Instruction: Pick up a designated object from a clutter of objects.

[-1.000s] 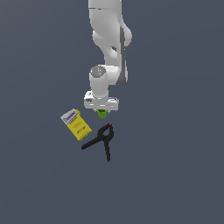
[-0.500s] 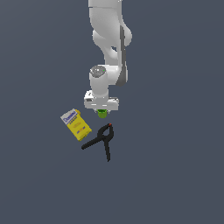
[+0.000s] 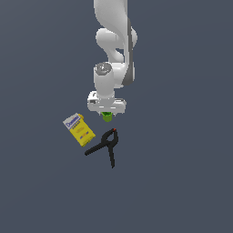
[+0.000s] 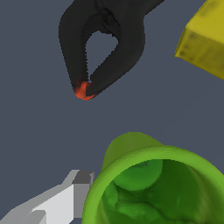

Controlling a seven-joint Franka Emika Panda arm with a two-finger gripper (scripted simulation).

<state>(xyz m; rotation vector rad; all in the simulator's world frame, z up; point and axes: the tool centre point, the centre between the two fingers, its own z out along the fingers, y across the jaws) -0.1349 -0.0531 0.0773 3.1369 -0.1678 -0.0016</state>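
Observation:
The designated object, a small bright green cup [image 3: 107, 117], is held upright in my gripper [image 3: 106, 113], with the white hand low over it. In the wrist view the green cup [image 4: 153, 188] fills the lower part, its open mouth facing the camera. One grey finger [image 4: 74, 192] lies right beside its outer wall. The other finger is hidden in that view. The rest of the clutter lies beside it: a yellow box [image 3: 78, 129] and a black clamp [image 3: 105, 145].
The clamp's red tip [image 4: 83, 91] points at the cup from a short gap away. A corner of the yellow box [image 4: 205, 39] shows in the wrist view. The box lies on the exterior view's left of the cup, on the dark floor [image 3: 182, 182].

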